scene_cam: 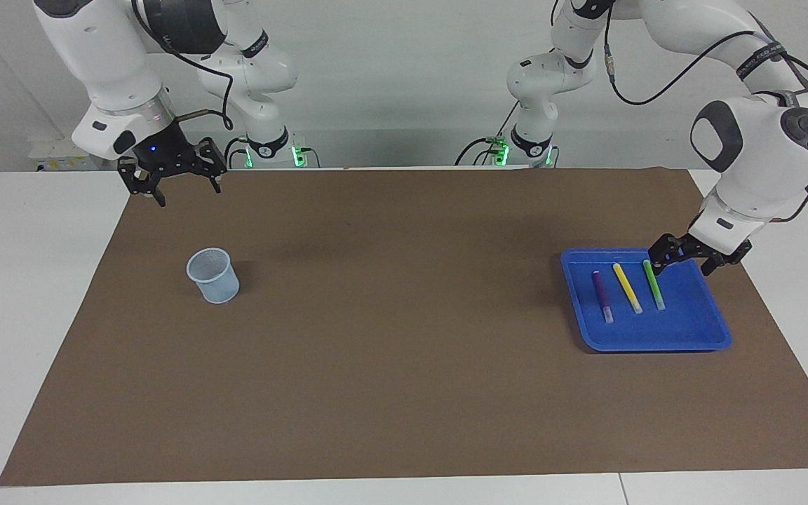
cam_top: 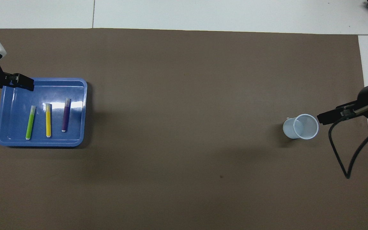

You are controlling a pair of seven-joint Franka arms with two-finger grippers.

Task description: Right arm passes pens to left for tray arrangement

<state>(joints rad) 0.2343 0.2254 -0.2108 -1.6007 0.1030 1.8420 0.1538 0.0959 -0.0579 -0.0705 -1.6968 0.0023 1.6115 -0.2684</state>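
**All three pens lie in the tray, both grippers empty**

Starting at the right arm's end of the tabletop (scene_cam: 404, 421): your right gripper (scene_cam: 171, 184) hangs in the air over the tabletop's edge by its own base, fingers spread wide, holding nothing. This arm waits. A small translucent cup (scene_cam: 214, 275) stands upright on the brown mat, apart from it.

Moving to the left arm's end, the blue tray (scene_cam: 684, 340) carries the purple pen (scene_cam: 602, 294), the yellow pen (scene_cam: 626, 287) and the green pen (scene_cam: 653, 284), side by side, roughly parallel and not touching. Your left gripper (scene_cam: 684, 254) is raised over the tray's rim farthest from the robots, high above the table, fingers wide apart and empty.

The arrangement looks finished, judging from how the pens lie.

If you must regrip one, expect it to be light, stiff and smooth, and likely to roll. Take it across the barrel at mid-length, fingers squarely either side, not on the whitish caps.
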